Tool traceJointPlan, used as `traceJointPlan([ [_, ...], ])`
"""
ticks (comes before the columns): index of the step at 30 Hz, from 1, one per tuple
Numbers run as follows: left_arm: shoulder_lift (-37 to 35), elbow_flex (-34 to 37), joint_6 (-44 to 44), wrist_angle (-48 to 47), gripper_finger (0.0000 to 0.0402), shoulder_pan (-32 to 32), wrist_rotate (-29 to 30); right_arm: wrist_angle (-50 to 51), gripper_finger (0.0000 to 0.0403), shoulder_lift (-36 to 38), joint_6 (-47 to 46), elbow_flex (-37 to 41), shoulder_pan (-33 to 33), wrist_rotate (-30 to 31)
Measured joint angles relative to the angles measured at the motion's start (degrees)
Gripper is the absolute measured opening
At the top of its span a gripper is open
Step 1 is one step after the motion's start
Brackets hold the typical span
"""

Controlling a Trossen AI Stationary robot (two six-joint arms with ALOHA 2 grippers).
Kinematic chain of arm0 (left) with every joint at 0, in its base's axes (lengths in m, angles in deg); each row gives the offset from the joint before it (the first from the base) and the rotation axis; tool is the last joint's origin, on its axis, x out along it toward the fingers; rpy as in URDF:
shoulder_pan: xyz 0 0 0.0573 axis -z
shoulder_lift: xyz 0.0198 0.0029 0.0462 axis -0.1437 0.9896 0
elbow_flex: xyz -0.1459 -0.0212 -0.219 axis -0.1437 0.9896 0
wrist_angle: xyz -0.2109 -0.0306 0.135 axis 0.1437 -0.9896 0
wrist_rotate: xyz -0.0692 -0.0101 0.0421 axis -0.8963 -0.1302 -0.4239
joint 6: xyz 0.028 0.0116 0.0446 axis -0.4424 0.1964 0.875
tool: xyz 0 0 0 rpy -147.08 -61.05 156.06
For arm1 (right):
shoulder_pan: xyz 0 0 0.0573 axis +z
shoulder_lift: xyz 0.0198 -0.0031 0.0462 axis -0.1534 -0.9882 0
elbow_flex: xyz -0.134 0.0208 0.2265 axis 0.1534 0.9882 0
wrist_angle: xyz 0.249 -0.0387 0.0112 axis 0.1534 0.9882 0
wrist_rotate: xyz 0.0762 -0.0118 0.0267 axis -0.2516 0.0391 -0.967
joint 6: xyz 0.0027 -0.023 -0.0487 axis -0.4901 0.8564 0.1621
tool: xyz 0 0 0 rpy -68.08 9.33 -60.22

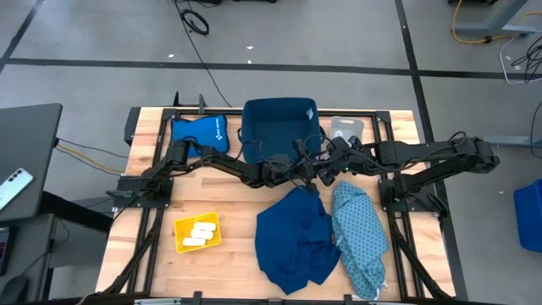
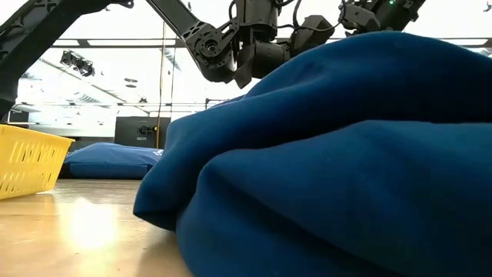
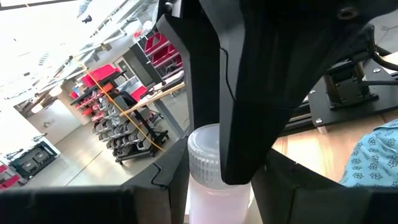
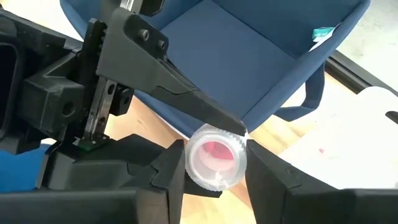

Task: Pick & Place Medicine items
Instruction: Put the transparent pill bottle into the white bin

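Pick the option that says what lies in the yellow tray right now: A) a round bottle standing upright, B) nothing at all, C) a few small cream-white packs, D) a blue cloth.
C: the high view shows a few small cream-white packs lying inside the yellow tray, with no cloth or bottle in it.

You had even, bright overhead light on the table (image 1: 220, 203) in the high view, w/ only soft shadows under the arms. In the low view the room behind the blue cloth (image 2: 338, 154) was blown out to white; the cloth sat too close to the lens, soft, no detail. Left wrist view: strong glare above the bottle (image 3: 214, 177), whose cap was sharp. Right wrist view was crisp on the cap, w/ glare beside the blue bin (image 4: 249, 56).
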Motion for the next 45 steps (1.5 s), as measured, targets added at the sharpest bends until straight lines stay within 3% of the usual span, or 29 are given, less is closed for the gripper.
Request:
traceJointPlan([
  [20,0.0,0.0,1.8,-1.9,0.0142,1.7,0.9,-0.3,0.0133,0.0,2.2,0.1,0.1,-1.9],
  [22,0.0,0.0,2.7,-2.0,0.0171,2.3,2.2,-0.3,0.0133,0.0,2.4,0.1,0.1,-2.3],
  [28,-0.4,-0.1,7.0,-1.8,0.0357,5.3,9.3,2.1,0.0133,-0.2,2.6,0.3,0.0,-0.6],
  [30,-0.6,-0.1,8.7,-1.9,0.0385,6.3,13.3,2.4,0.0133,-0.2,2.5,0.3,0.0,-0.4],
  [38,-1.1,-0.1,18.9,-2.2,0.0368,11.5,25.3,10.3,0.0133,-0.1,1.4,0.2,-1.4,3.3],
  [45,-1.1,-0.1,18.0,-2.9,0.0364,15.1,26.0,19.0,0.0133,-0.1,1.6,0.2,-5.7,8.1],
])
